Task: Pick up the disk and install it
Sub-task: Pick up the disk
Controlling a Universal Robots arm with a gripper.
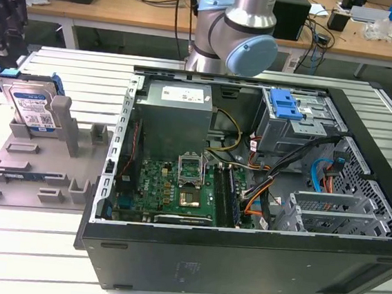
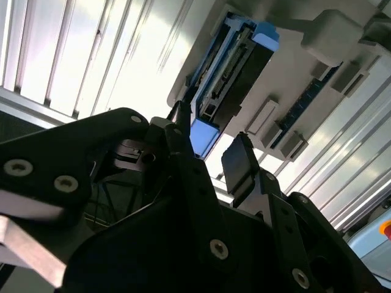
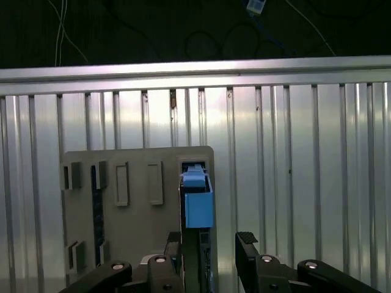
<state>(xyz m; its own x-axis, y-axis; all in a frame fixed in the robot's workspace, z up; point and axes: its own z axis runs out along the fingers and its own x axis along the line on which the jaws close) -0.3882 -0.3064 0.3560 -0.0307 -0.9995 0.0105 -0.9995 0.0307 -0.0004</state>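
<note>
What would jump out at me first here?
The big open computer case in the middle, its green circuit board exposed. On the exterior view's left, a disk with a bright blue frame stands upright in a grey holder, the open gripper lined up over it.

Your arm (image 1: 244, 26) sits at the top middle of the exterior view, its silver tube rising out of frame above a grey joint with a pale blue cap. In both wrist views your gripper (image 3: 211, 259) points downward, its two black fingers (image 2: 239, 160) parted with a clear gap between them.
</note>
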